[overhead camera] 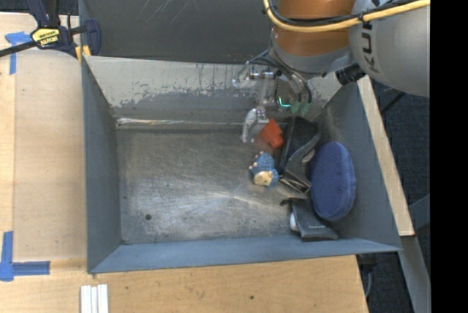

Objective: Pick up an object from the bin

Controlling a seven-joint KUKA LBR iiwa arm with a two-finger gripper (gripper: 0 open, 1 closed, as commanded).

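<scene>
My gripper (253, 123) hangs low over the right half of the bin, near the back wall. A small orange-red block (272, 134) lies right beside its tip, on the right. Just in front of it sits a little blue and yellow toy figure (263, 170). A black curved thing (298, 149) lies to the right of the orange block, partly under the gripper's body.
A dark blue padded oval (333, 180) rests against the bin's right wall. A black and grey tool (310, 224) lies in the front right corner. The arm with its orange cover reaches in from the upper right. The bin's left half shows bare floor.
</scene>
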